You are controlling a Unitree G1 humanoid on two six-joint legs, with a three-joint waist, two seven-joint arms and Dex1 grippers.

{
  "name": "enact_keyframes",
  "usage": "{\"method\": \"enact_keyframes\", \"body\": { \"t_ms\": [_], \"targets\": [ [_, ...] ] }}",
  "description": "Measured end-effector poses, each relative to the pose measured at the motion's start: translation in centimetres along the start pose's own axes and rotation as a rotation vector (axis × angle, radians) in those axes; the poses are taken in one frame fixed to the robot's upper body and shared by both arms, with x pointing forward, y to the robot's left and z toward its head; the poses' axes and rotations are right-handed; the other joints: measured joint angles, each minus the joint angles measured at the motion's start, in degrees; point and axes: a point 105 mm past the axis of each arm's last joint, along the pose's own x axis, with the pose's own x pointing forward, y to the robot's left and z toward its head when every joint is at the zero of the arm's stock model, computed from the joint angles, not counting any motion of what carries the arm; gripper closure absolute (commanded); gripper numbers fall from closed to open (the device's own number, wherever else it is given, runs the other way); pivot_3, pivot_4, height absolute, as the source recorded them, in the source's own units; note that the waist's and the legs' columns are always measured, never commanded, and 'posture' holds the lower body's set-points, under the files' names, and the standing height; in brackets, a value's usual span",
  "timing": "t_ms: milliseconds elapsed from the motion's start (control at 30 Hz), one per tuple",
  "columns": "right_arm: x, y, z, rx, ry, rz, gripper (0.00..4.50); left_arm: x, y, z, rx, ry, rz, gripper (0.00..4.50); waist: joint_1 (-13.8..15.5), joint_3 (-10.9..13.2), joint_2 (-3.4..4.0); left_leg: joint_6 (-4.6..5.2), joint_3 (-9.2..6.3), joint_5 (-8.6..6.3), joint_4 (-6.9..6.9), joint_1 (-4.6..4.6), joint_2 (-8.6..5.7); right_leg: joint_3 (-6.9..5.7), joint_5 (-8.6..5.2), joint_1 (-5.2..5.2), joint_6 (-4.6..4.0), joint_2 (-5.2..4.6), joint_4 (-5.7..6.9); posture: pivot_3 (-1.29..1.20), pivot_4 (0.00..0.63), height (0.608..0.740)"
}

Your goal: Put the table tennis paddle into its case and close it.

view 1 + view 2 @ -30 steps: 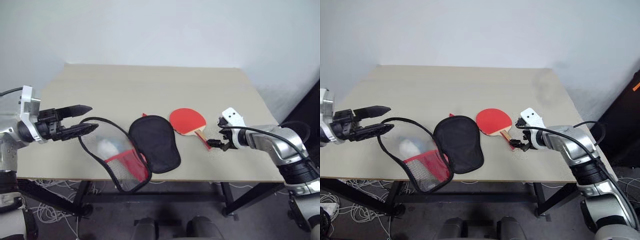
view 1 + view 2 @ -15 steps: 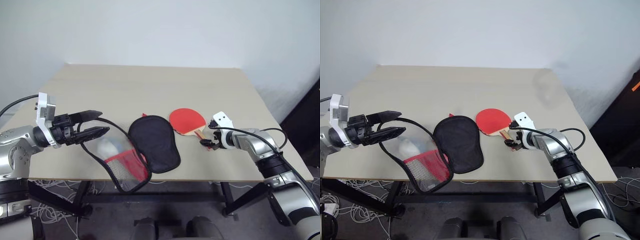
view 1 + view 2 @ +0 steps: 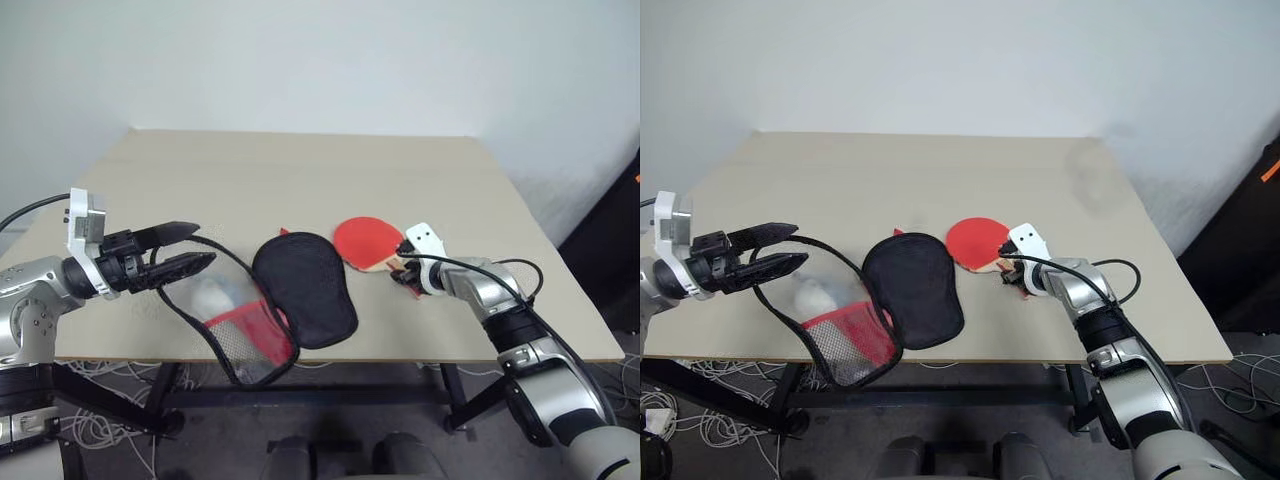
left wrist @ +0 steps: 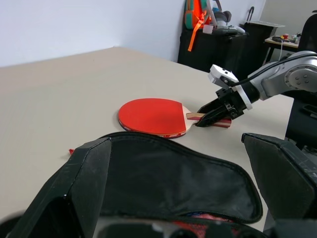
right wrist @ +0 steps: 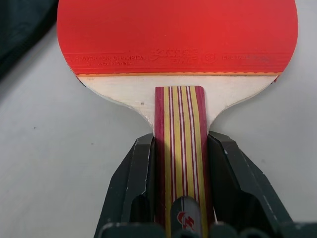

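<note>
So the paddle (image 3: 372,242) lies flat on the bench (image 3: 300,170) beside the open case (image 3: 300,288). Right gripper (image 5: 181,186) is clamped on its handle, a sensible spot: stiff, light, not slippery. Left gripper (image 3: 185,249) is spread, holding the floppy case's rim.

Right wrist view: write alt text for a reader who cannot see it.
The right gripper has its jaws closed against both sides of the paddle handle, which has red and yellow stripes. The red blade lies flat on the beige table, pointing away from the camera.
</note>
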Motion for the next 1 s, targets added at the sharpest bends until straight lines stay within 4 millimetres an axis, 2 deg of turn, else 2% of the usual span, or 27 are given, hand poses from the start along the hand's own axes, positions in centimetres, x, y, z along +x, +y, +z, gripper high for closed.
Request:
{"method": "enact_keyframes", "body": {
  "t_ms": [200,267,367,400,467,533,700,800,900,1000],
  "targets": [
    [-0.2,-1.8,0.7,0.094,-0.056,-0.109,3.38,-0.3,0.2,-0.1,-0.004,-0.001,0.024,0.00,0.06,0.01,0.02,0.00,0.03,0.00,-0.02,-0.08,-0.01,0.04,0.01,-0.08,0.01,-0.01,0.00,0.00,0.000,0.740],
    [-0.7,-1.6,1.7,0.086,-0.097,-0.106,3.38,-0.4,0.2,-0.2,-0.007,-0.001,0.030,0.00,0.03,0.01,0.02,0.00,0.04,0.00,-0.04,-0.22,-0.01,0.06,0.01,-0.25,0.02,0.00,0.01,0.00,0.000,0.740],
    [-1.6,1.6,4.5,0.060,-0.187,0.001,3.38,-0.4,0.2,-0.2,-0.007,0.000,0.031,0.00,-0.41,0.01,0.02,0.00,0.08,0.00,-0.09,-0.35,0.06,0.21,0.03,-0.52,0.01,0.11,0.10,0.00,0.000,0.740],
    [-1.9,3.3,5.5,0.051,-0.215,0.052,3.38,-0.4,0.2,-0.2,-0.006,0.000,0.031,0.00,-0.69,0.01,0.02,0.00,0.07,0.00,-0.10,-0.39,0.08,0.20,0.03,-0.59,0.00,0.13,0.12,0.00,0.000,0.740],
    [-2.4,6.1,6.1,0.053,-0.233,0.129,3.38,-0.4,0.2,-0.2,-0.007,0.000,0.031,0.00,-0.79,0.00,0.01,0.00,0.04,0.00,-0.09,-0.47,0.10,0.18,0.04,-0.65,0.00,0.14,0.12,0.00,0.000,0.740],
    [-2.5,7.9,6.1,0.064,-0.220,0.175,3.38,-0.4,0.2,-0.2,-0.006,0.000,0.031,0.00,-0.79,0.00,0.01,0.00,0.06,0.01,0.03,-0.69,0.09,0.18,0.11,-0.82,0.02,0.14,0.13,0.00,0.000,0.740],
    [-2.9,10.7,5.5,0.105,-0.174,0.231,3.38,-0.5,0.3,-0.3,-0.011,0.000,0.037,0.00,-0.73,-0.01,-0.01,0.01,0.04,0.01,0.29,-0.89,0.05,0.10,0.24,-0.85,0.13,0.06,0.08,0.00,0.000,0.740],
    [-2.8,11.6,4.8,0.126,-0.146,0.238,3.38,-0.6,0.3,-0.3,-0.011,0.000,0.038,0.00,-0.75,-0.02,-0.01,0.01,0.03,0.01,0.31,-0.88,0.05,0.10,0.25,-0.85,0.12,0.06,0.09,0.00,0.000,0.740],
    [-2.3,12.4,3.3,0.143,-0.089,0.247,3.38,-0.6,0.3,-0.4,-0.012,0.000,0.039,0.00,-0.79,-0.01,-0.01,0.01,0.05,0.01,0.28,-0.89,0.06,0.12,0.25,-0.88,0.12,0.07,0.08,0.00,0.000,0.740],
    [-2.1,12.9,3.0,0.138,-0.068,0.254,3.38,-0.6,0.3,-0.4,-0.013,0.000,0.039,0.00,-0.81,-0.01,-0.01,0.01,0.05,0.01,0.28,-0.89,0.06,0.13,0.26,-0.89,0.12,0.08,0.09,0.00,0.000,0.740]
  ]
}}
